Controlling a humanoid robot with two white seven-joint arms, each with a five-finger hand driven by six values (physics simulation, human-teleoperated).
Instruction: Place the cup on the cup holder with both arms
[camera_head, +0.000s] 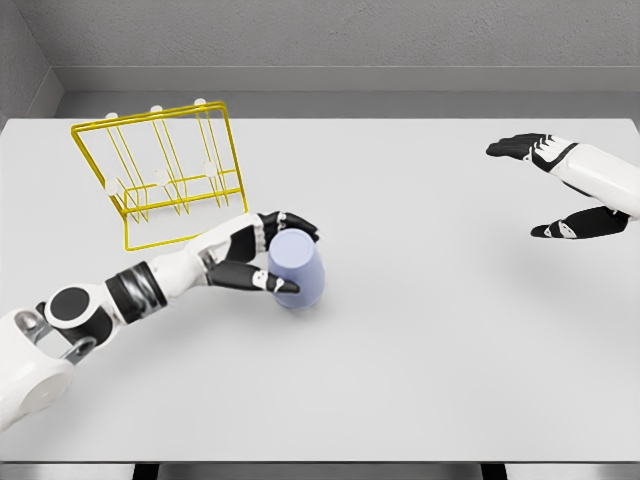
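My left hand (268, 258) curls its fingers around the pale blue cup (296, 270), which stands near the middle of the tabletop (430, 340). The yellow wire cup holder (160, 170) stands at ten o'clock from it. My right hand (560, 190), at two o'clock, hangs spread and empty.

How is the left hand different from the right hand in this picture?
The left hand is wrapped around the pale blue cup near the yellow cup holder; the right hand holds nothing, fingers spread. The left is low near the table's middle; the right is raised at the far right. Both have black fingers.
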